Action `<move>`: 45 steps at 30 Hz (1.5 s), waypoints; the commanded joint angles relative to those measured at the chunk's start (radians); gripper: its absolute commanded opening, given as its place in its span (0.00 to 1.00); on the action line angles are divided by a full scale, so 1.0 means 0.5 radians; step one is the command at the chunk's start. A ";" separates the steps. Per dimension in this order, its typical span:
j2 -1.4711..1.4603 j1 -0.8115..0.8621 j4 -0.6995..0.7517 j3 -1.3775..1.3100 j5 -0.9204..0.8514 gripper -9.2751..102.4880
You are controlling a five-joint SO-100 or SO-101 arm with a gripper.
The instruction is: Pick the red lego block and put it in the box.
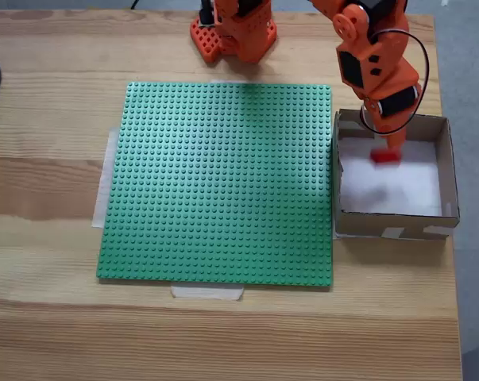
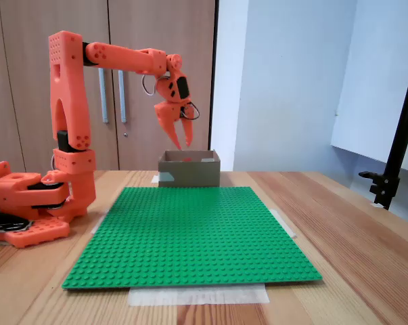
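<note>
The red lego block (image 1: 384, 156) shows as a slightly blurred red patch over the white floor of the box (image 1: 392, 224), near its far wall. From the side, a bit of red (image 2: 207, 160) peeks over the rim of the box (image 2: 190, 177). My orange gripper (image 1: 388, 143) hangs over the box, just above the block. In the side fixed view the gripper (image 2: 184, 144) points down above the box's rim, its fingers slightly apart with nothing between them.
A large green studded baseplate (image 1: 219, 182) is taped to the wooden table, left of the box. The arm's orange base (image 1: 235, 32) stands at the far edge. The box sits close to the table's right edge. A black stand (image 2: 393, 169) rises at the right.
</note>
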 commanded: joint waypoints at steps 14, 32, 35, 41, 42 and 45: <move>0.135 0.003 -0.135 0.061 0.009 0.24; 1.157 0.509 -0.632 0.951 -0.503 0.08; 1.353 0.684 -0.669 1.101 -0.558 0.08; 1.712 1.062 -0.899 1.491 -0.641 0.08; 1.786 1.104 -0.960 1.574 -0.657 0.08; 1.930 1.184 -1.025 1.746 -0.721 0.08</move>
